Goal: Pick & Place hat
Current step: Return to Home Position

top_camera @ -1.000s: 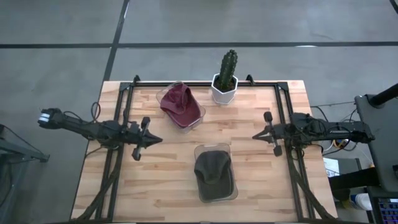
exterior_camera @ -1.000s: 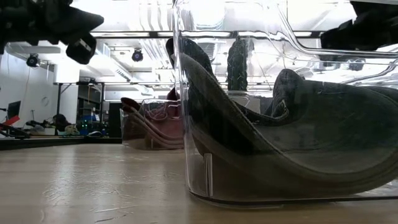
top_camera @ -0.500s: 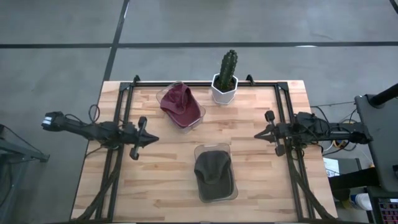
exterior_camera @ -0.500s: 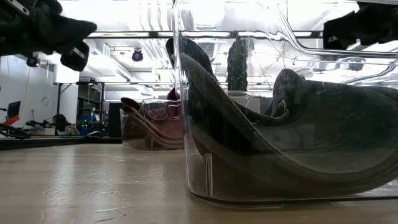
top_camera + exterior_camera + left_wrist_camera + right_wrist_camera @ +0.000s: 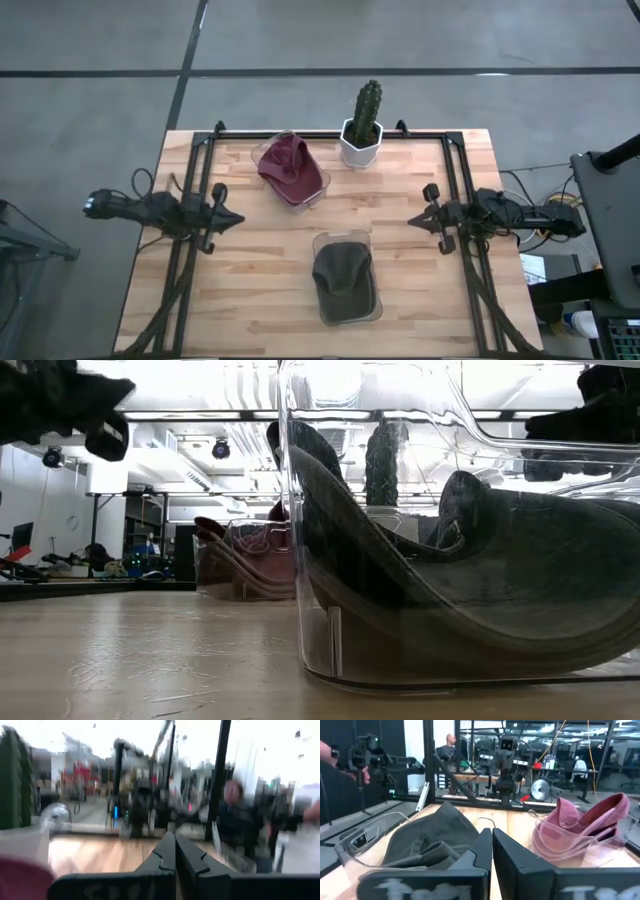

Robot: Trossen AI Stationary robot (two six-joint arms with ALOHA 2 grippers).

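A dark olive cap [image 5: 343,270] lies in a clear plastic holder [image 5: 347,314] at the table's near middle; the low view shows the olive cap [image 5: 480,570] close up. A maroon cap [image 5: 289,167] rests in a second clear holder toward the far edge, the maroon cap [image 5: 580,827] also showing in the right wrist view. My left gripper [image 5: 238,220] hovers shut near the left rail, left of both caps. My right gripper [image 5: 410,219] hovers shut near the right rail; its wrist view shows the olive cap [image 5: 427,842] ahead of the shut fingers.
A potted cactus [image 5: 363,125] in a white pot stands at the far edge, right of the maroon cap. Black frame rails [image 5: 196,190] run along both table sides. Bare wood lies between the caps and each gripper. People show in the room beyond.
My left arm has drawn back toward the table's left edge, its gripper moving away from the caps. My right arm has stayed nearly in place. Both caps have stayed in their holders.
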